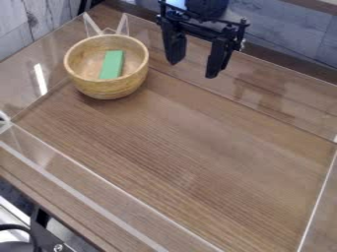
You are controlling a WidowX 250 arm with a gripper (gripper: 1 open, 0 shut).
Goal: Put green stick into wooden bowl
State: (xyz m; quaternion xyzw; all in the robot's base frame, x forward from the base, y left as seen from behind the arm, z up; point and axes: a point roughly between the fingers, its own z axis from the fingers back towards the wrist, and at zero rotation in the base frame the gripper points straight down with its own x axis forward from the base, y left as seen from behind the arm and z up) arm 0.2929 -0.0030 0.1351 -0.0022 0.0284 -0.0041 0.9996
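The wooden bowl (pixel 106 68) sits on the table at the upper left, round and light tan. Inside it lies the green stick (pixel 112 64), flat against the paler bottom, tilted slightly. My gripper (pixel 194 52) hangs to the right of the bowl, pointing down, above the table surface. It is open, with its two black fingers (pixel 172 44) spread wide and nothing between them. It touches neither the bowl nor the stick.
A wooden table (pixel 198 148) is ringed by a low clear plastic wall (pixel 79 192). Dark frame parts show below the front left edge.
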